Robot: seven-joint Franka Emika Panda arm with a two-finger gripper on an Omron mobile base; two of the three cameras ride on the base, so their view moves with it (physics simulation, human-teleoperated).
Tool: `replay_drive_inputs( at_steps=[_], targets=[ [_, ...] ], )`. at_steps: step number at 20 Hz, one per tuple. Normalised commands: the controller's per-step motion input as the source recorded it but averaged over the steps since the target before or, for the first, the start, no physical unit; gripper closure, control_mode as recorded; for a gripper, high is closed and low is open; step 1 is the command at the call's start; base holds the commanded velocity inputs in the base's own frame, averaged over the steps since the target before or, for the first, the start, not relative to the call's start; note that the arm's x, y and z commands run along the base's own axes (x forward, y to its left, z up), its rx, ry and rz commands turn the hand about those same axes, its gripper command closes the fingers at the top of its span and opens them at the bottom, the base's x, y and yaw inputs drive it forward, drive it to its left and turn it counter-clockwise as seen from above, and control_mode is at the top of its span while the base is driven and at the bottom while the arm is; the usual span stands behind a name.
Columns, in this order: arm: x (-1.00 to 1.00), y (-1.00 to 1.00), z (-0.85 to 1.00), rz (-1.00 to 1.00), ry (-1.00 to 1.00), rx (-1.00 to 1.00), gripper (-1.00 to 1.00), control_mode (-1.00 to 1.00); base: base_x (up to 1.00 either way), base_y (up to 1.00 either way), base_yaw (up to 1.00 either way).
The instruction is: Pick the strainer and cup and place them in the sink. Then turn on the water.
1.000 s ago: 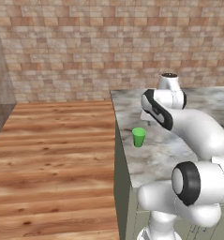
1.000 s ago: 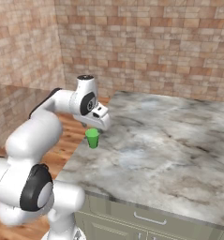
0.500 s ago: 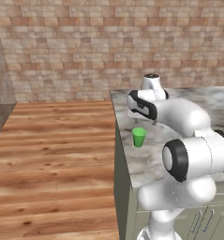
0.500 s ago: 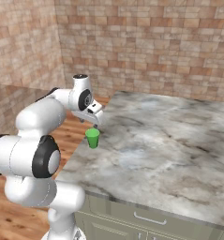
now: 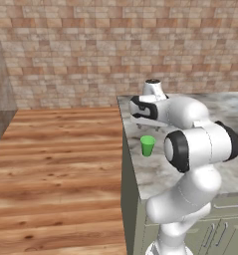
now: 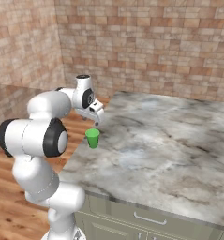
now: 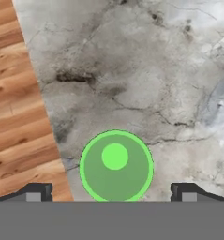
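The tool point(image 7: 111, 192) is spread wide and empty, its two tips at the lower left and lower right of the hand view with the cup point(image 7: 116, 165) between them, seen from straight above, rim up. In the left base view the cup point(image 5: 147, 146) stands upright at centre frame, just below the tool point(image 5: 148, 125), near the counter point(image 5: 160, 172) edge. So the coming move looks like a straight descent. Count: one tool, one cup, one counter.
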Motion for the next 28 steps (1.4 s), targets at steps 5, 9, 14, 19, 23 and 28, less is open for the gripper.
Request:
replay_drive_inputs(
  at_steps=[5, 9, 14, 19, 23, 28],
  targets=[
    [0.01, 0.00, -0.14, -0.01, 0.00, 0.02, -1.00, -1.00, 0.00, 0.00, 0.00],
    [-0.14, -0.03, 0.00, 0.00, 0.00, 0.03, -1.00, -1.00, 0.00, 0.00, 0.00],
    [-0.23, -0.02, -0.01, 0.00, 0.00, 0.02, -1.00, -1.00, 0.00, 0.00, 0.00],
    [-0.25, 0.00, -0.03, 0.00, -0.04, 0.00, -1.00, -1.00, 0.00, 0.00, 0.00],
    [-0.07, 0.00, -0.13, 0.00, -0.07, 0.00, -1.00, -1.00, 0.00, 0.00, 0.00],
    [0.00, -0.12, -0.24, 0.00, -0.10, 0.00, -1.00, -1.00, 0.00, 0.00, 0.00]
  ],
)
